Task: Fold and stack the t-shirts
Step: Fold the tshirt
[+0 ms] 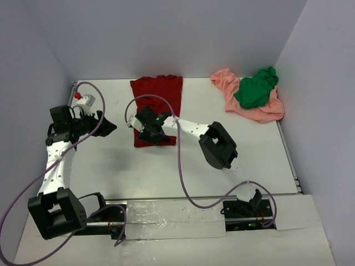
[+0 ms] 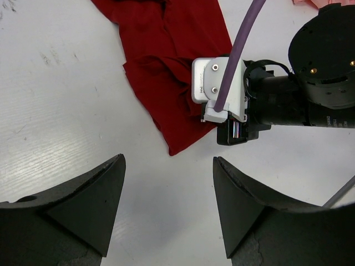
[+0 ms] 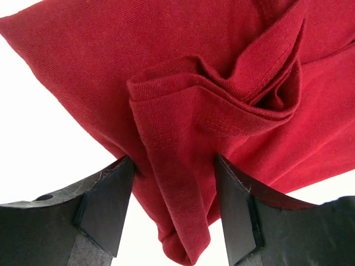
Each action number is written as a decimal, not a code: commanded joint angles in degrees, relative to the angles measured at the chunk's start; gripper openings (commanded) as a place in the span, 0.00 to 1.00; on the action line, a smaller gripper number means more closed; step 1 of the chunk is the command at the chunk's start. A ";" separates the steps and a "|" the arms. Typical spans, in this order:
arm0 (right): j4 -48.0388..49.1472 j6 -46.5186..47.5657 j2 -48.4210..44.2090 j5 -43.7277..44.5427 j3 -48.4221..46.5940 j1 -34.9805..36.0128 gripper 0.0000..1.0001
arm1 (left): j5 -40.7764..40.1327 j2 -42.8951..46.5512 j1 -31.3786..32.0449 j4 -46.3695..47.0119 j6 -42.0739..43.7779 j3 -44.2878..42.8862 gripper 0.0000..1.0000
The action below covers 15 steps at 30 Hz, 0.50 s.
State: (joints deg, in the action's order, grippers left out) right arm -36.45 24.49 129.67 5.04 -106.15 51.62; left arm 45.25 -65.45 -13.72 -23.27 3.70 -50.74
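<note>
The dark red t-shirt (image 1: 158,94) lies at the back middle of the table, partly folded into a long strip. My right gripper (image 1: 145,131) is down on its near end. In the right wrist view its jaws (image 3: 175,205) stand open astride a raised fold of the dark red t-shirt (image 3: 222,111), with both pads against the cloth. My left gripper (image 1: 108,127) hovers to the left of the shirt, open and with nothing in it (image 2: 169,205). It faces the near corner of the dark red t-shirt (image 2: 166,61). The green t-shirt (image 1: 256,88) lies crumpled on the salmon-pink t-shirt (image 1: 260,112) at the back right.
The right wrist's camera block and purple cable (image 2: 222,83) sit over the red cloth's edge. The left wrist's camera block and cable end sit near the table's back left corner. Grey walls close in the back and both sides.
</note>
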 commanded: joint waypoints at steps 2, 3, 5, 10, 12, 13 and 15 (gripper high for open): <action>4.55 1.00 -3.64 2.70 -0.46 0.50 0.64 | 1.50 0.15 -0.44 2.00 0.69 0.03 0.73; 4.37 1.26 -3.54 2.61 -0.64 0.59 0.63 | 1.42 0.15 -0.44 2.08 0.78 0.03 0.73; 3.93 1.87 -3.46 2.70 -0.73 0.77 0.63 | 1.68 0.15 -0.44 2.09 0.78 0.12 0.73; 1.82 2.93 -4.50 1.91 -2.04 0.86 0.64 | 1.59 -0.20 -0.44 2.17 0.78 0.12 0.73; 0.94 2.93 -4.77 1.82 -2.57 0.86 0.65 | 1.85 -0.29 -0.44 2.09 0.78 0.03 0.73; 0.68 2.84 -4.95 1.73 -2.75 0.86 0.65 | 1.77 -0.29 -0.44 2.09 0.78 0.03 0.73; 0.15 3.02 -5.30 1.56 -2.66 0.86 0.66 | 1.77 -0.38 -0.44 2.09 0.95 0.03 0.73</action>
State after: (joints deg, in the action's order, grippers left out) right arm -35.79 26.72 129.51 6.26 -106.37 52.16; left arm 45.28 -65.69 -13.72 -23.27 3.73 -50.48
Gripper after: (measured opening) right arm 0.655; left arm 0.733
